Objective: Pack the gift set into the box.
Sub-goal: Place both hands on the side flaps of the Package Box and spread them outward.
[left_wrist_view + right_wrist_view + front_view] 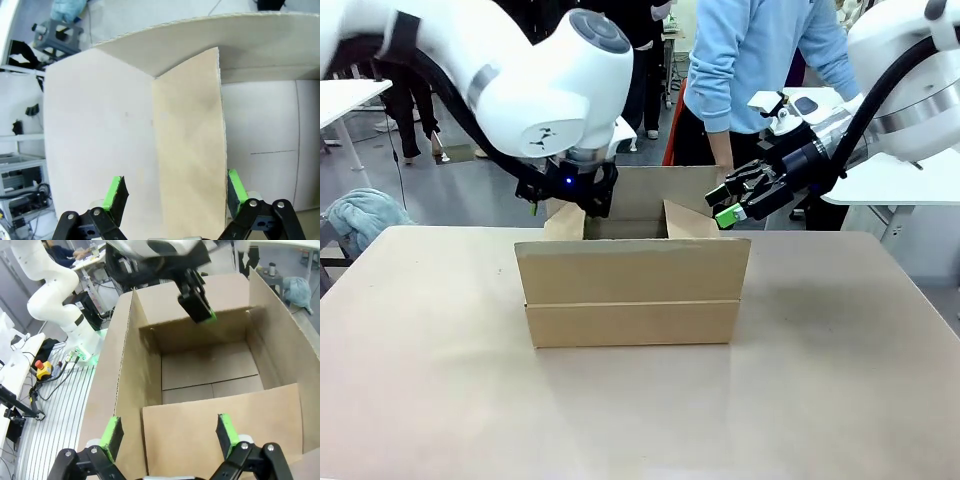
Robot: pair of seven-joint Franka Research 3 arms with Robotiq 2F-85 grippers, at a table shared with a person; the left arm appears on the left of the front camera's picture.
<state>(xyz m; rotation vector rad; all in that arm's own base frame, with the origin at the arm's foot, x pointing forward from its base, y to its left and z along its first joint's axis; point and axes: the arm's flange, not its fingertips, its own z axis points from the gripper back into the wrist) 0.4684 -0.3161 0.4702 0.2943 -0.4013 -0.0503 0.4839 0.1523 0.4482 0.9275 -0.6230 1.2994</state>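
From the front, one brown box [632, 290] stood in the middle of the tan desk [440, 360], its four flaps raised. Two robot hands were at it. The left hand [570, 198] hung at the box's far left corner, and the right hand [723, 208] was at the upright right end flap [688, 220], green pads showing. One person in a light blue top [760, 60] stood across the desk. A blue-grey cloth [360, 215] lay on a seat off the desk's left edge. Behind were white side tables and a grey floor.

In the left wrist view, the left hand's fingers [116, 192] were spread wide on either side of one end flap. One pad was outside it over the desk. The other was inside, just beside the flap's edge, and whether it touched could not be told. The box's bare bottom showed beyond.

In the right wrist view, the right hand's fingers [225, 430] were likewise wide apart and gripped nothing. The near end flap leaned beneath them, and one finger stood close to a long side wall. All four flaps could be counted, and the bottom panels met at a seam. The left hand hung over the far end flap. A yellow box with a red button [42, 370] sat on a ribbed metal surface beside the desk.
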